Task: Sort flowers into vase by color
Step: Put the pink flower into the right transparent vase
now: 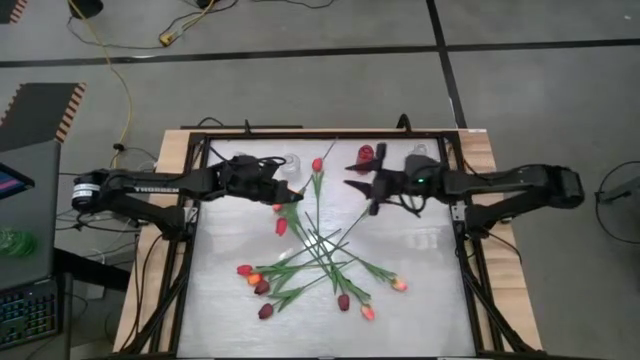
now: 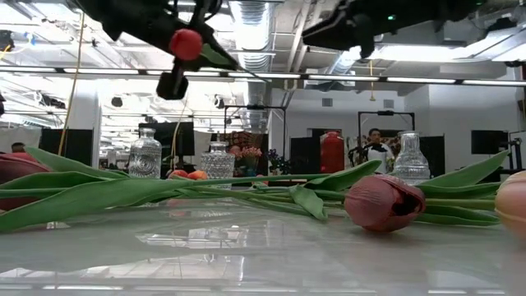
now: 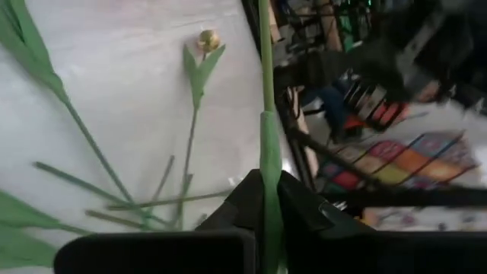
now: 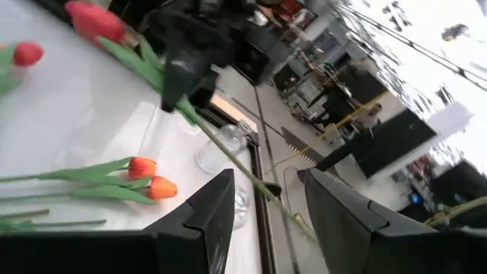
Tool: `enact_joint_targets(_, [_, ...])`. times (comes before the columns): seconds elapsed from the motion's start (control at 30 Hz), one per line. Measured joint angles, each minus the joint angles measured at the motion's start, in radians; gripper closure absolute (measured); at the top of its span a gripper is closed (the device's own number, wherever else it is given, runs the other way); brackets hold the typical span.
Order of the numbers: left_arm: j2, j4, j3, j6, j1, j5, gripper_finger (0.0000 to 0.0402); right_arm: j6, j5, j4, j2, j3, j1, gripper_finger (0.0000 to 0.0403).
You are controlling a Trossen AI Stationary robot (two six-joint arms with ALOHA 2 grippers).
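the only writing that can be read is on the left arm [image 1: 150, 185] in the high view: white capital letters along its dark link, near the table's left edge, reading roughly "trossen". the letters are small and not fully clear. nothing else carries legible text, numbers or signs.

Held tulip's stem [image 3: 264, 91] cut off at frame top (head unseen), far room blurred.

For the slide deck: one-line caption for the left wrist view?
Left hand shut on a green tulip stem held above the white table, loose stems and leaves lying below.
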State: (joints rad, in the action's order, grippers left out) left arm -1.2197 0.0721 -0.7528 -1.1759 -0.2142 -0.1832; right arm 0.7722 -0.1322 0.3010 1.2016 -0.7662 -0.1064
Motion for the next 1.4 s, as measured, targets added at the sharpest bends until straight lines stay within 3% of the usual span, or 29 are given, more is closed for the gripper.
enact_joint_targets(0.53, [-0.194, 0.313, 0.0, -0.285, 0.0, -0.147, 0.0383, 0.18, -0.014, -0.004, 0.287, -0.161, 0.101, 0.0216])
enact_joint_targets(0.8, [-0.208, 0.328, 0.002, -0.31, 0.0, -0.154, 0.0382, 0.205, -0.128, -0.019, 0.307, -0.166, 0.136, 0.0216])
enact_joint_targets(1.4, [-0.204, 0.354, -0.001, -0.31, 0.0, -0.235, 0.0382, 0.205, -0.192, -0.114, 0.31, -0.164, 0.137, 0.0216])
